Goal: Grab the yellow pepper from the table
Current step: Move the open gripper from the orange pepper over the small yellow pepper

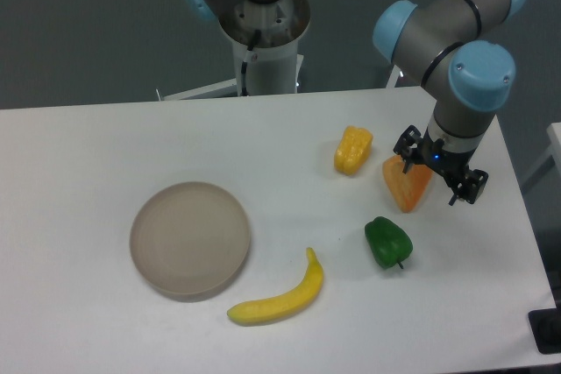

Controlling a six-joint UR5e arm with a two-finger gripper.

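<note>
The yellow pepper (352,150) lies on the white table (105,146), right of centre, small, glossy and lobed. My gripper (438,171) hangs to its right, about a hand's width away and not touching it. The jaws stand open, spread diagonally from upper left to lower right. Directly at the gripper's left is the larger orange wedge-shaped pepper (405,186), whose right edge sits under the fingers; I cannot tell whether they touch it.
A green pepper (387,243) lies in front of the orange one. Near the front edge lies a yellow banana (280,297). A round grey plate (190,238) sits left of centre. The table's right edge runs just beyond the gripper.
</note>
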